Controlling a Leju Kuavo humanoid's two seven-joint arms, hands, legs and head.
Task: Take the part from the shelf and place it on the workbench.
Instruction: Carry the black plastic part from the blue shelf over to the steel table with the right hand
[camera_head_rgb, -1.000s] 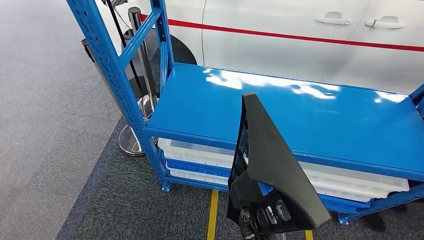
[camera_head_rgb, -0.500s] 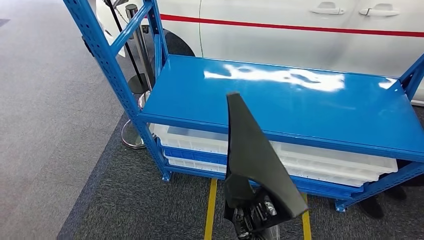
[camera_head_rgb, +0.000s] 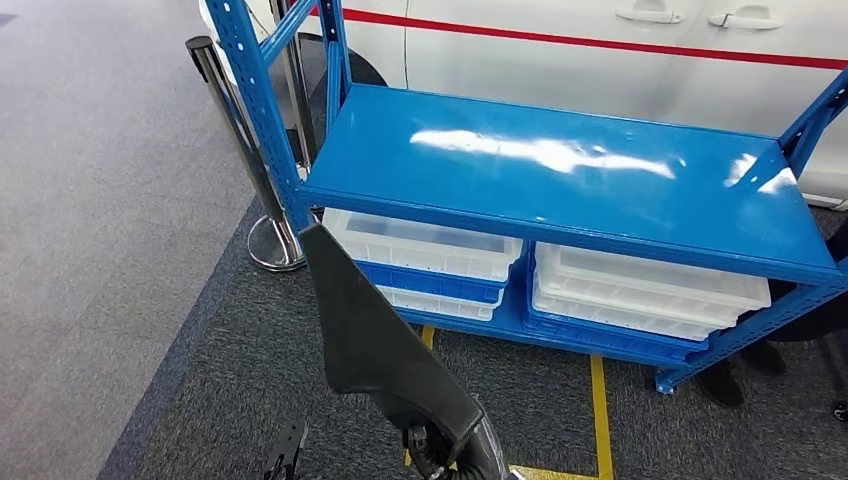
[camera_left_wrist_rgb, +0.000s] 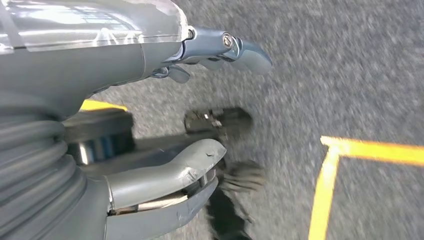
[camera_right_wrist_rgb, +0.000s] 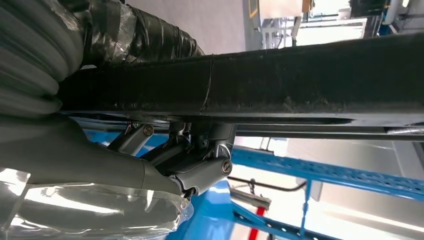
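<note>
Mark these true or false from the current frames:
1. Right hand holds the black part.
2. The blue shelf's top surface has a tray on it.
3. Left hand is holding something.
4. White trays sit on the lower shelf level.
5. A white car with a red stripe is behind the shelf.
1. True. The right hand grips the black part, which stands up in the head view.
2. False. The top surface of the blue shelf is bare; nothing rests on it.
3. False. The left hand hangs over the floor with its fingers apart, holding nothing.
4. True. The white trays are stacked under the top surface.
5. True. The white car stands just beyond the shelf.
</note>
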